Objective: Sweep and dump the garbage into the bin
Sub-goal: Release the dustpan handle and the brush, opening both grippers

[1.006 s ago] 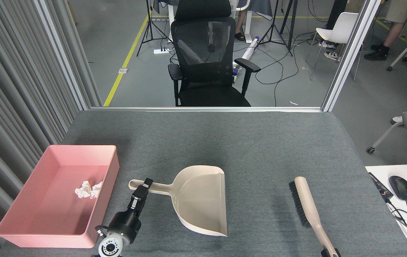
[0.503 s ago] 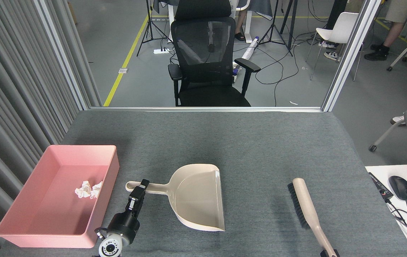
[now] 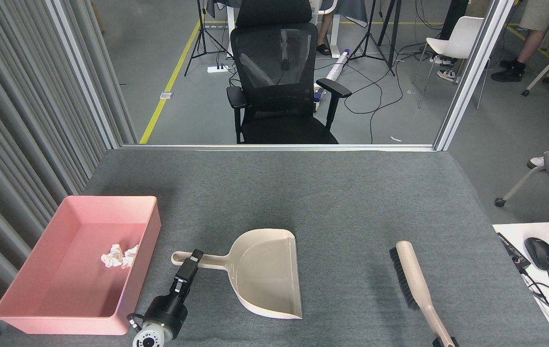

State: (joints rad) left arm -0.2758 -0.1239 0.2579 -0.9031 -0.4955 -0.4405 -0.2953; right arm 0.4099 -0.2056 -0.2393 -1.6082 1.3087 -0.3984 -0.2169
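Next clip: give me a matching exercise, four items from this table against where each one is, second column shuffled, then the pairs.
Items:
1. garbage
2. dustpan
3. brush
4. bin

Places:
A. table's left edge
B. held right of the dustpan
C. inside the pink tray
D. mid-table, handle at the left pincer

Pairs: 1-C, 2-D, 3-B, 4-A

Grey floor [image 3: 192,101], black office chair [image 3: 279,82], white chair [image 3: 457,41], tripods [image 3: 202,33]
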